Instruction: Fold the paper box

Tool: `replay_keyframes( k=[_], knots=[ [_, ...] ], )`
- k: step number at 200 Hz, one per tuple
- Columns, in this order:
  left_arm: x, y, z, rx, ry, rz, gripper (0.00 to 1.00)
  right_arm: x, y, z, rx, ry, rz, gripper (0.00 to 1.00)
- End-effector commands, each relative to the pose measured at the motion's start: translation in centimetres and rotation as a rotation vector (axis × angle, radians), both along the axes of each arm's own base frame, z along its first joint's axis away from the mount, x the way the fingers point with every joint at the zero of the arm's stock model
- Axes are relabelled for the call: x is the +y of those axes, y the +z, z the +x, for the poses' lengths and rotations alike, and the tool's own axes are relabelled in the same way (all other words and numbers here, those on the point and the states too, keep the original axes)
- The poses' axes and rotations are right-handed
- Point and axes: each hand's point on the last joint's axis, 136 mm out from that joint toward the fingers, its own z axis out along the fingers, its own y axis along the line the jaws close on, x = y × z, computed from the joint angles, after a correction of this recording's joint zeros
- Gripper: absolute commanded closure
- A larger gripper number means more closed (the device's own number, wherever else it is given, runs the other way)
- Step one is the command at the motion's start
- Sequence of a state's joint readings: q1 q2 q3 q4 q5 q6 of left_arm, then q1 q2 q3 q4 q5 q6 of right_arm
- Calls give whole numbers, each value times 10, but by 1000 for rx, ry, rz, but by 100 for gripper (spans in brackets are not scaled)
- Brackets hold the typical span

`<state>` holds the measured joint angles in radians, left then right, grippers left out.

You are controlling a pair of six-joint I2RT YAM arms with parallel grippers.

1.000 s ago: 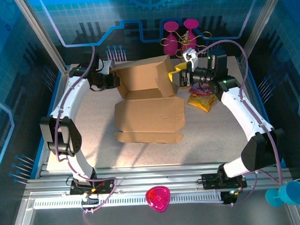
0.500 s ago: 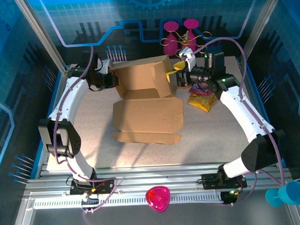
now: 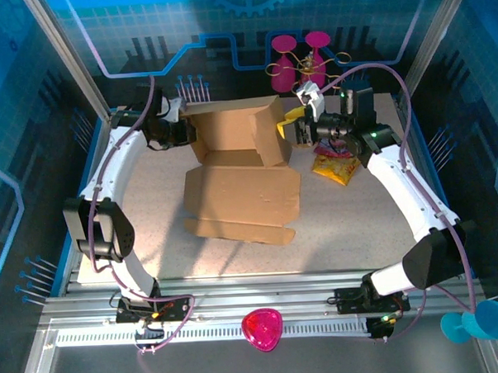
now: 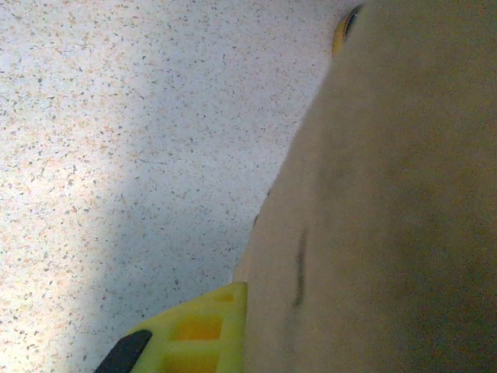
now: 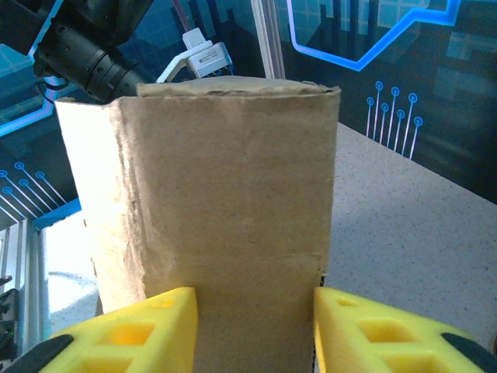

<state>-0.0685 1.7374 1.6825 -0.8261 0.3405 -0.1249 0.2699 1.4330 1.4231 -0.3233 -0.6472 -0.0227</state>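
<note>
The paper box [image 3: 243, 195] is a brown cardboard sheet, its front panel flat on the table and its back wall and right side flap raised. At the back wall's left end my left gripper [image 3: 189, 131] is shut on the cardboard. In the left wrist view one yellow finger [image 4: 194, 330] presses against the box [image 4: 388, 194]. My right gripper [image 3: 294, 122] is at the raised right flap. The right wrist view has that flap [image 5: 233, 194] upright between my right gripper's [image 5: 255, 311] yellow fingers, which are still closing on it.
A yellow snack bag [image 3: 335, 164] lies just right of the box under my right arm. Two pink goblets [image 3: 301, 56] stand at the back edge. A pink bowl [image 3: 263, 328] sits on the front rail, a blue cup [image 3: 478, 321] at far right. Speckled table [image 3: 152, 232].
My right gripper has closed in on the raised right flap. The box's flat front panel has slid slightly left and toward the front. The left arm has stayed put.
</note>
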Motion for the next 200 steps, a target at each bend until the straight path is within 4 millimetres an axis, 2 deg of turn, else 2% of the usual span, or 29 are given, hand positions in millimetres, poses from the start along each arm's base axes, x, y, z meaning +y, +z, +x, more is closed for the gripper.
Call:
replay_keyframes(
  k=[1, 18, 42, 85, 122, 152, 200],
  knots=[
    [-11, 22, -5, -38, -30, -10, 100, 11, 11, -17, 8, 87, 44, 61],
    [-11, 23, -6, -39, -32, -9, 100, 11, 14, -20, 23, 108, 63, 63],
    [-12, 23, -6, -38, -34, -6, 100, 11, 14, -20, 56, 134, 96, 74],
    [-13, 23, -5, -34, -35, -7, 100, 6, 14, -13, 95, 134, 142, 84],
    [-11, 21, -5, -26, -18, 4, 100, -11, 19, -8, 32, 22, 139, 82],
    [-11, 21, -4, -26, -15, 7, 100, -21, 15, -8, 24, -23, 149, 81],
    [-13, 20, -3, -24, -18, 3, 100, -31, 14, -11, 22, -43, 171, 70]
  ],
)
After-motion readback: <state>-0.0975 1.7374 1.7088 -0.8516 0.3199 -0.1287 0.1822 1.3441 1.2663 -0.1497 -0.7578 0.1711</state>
